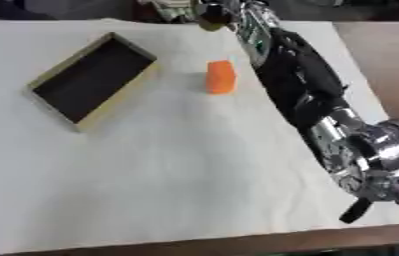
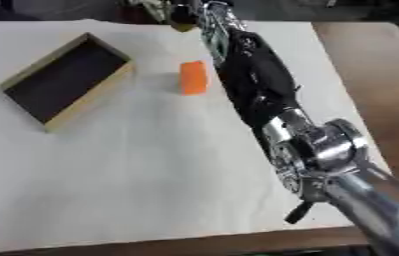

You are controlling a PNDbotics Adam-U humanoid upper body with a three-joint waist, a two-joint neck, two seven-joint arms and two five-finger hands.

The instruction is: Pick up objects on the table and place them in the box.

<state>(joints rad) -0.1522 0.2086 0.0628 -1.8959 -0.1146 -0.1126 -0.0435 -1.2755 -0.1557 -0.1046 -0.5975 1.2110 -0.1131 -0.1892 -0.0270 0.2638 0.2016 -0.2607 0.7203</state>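
An orange block (image 1: pixel 221 76) lies on the white table cover, just right of the box (image 1: pixel 122 96). The box is shallow, with a light wooden rim and a dark inside, nothing showing in it, and it sits askew at the far left. My right arm (image 1: pixel 299 80) stretches from the lower right across the table to its far edge, passing right of the block without touching it. My right hand (image 1: pixel 223 10) is at the far edge, blurred. A small yellow-brown shape (image 1: pixel 209 23) shows beside it; whether it is held I cannot tell. My left hand shows in no view.
The white cover (image 1: pixel 150 180) spans the table, with bare brown wood along the near edge (image 1: pixel 194 245) and on the right side (image 2: pixel 369 60). Dark clutter lies beyond the far edge.
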